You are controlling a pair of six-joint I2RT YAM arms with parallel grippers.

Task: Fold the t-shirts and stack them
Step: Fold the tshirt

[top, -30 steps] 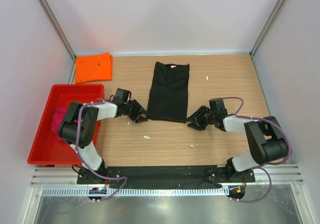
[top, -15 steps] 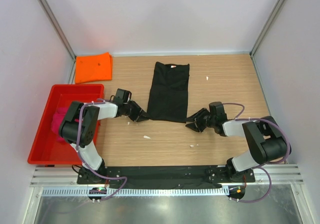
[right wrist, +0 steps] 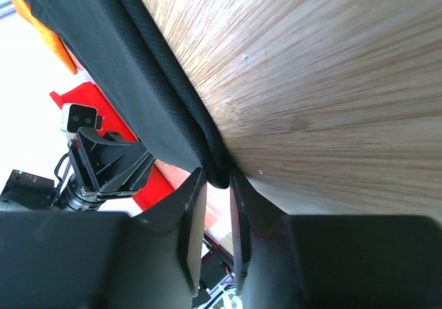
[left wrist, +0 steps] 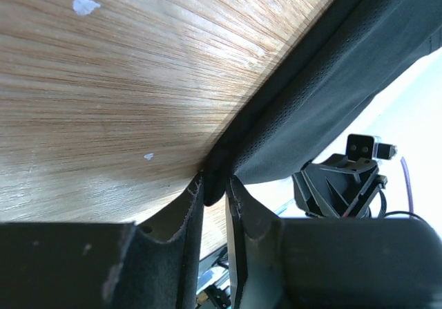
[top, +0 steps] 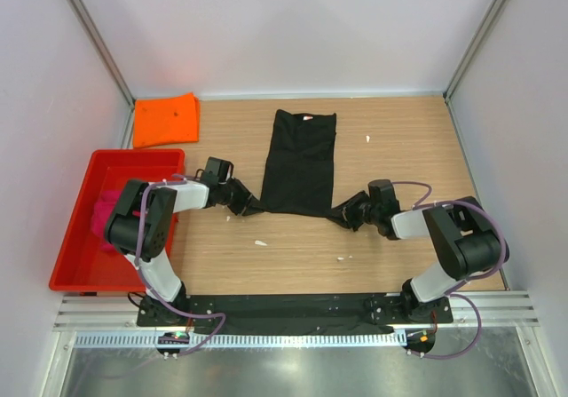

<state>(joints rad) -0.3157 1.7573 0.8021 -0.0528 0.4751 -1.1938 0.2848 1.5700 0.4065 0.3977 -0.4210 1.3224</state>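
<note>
top external: black t-shirt (top: 300, 162) lies flat as a long narrow strip mid-table, collar and small white tag at the far end, hem toward the arms. left gripper (top: 249, 204) sits low at the near-left corner of the hem; right gripper (top: 342, 212) sits low at the near-right corner. both arms reach inward from their bases, wrists close to the wooden table (top: 399, 139). orange t-shirt (top: 165, 120) lies folded at the far-left corner, well apart from the black one. pink t-shirt (top: 105, 210) is bunched inside the red tray (top: 89, 264) at the left edge. a few small white flecks (top: 260, 242) are scattered on the wood. left wrist: fingers (left wrist: 185, 219) are drawn close together with a fold of the black hem pinched between their tips, cloth running up and away to the right. right wrist: fingers (right wrist: 190, 219) likewise nearly together, clamped on the rolled edge of the black cloth at its corner; the tray's red shows beyond.
</note>
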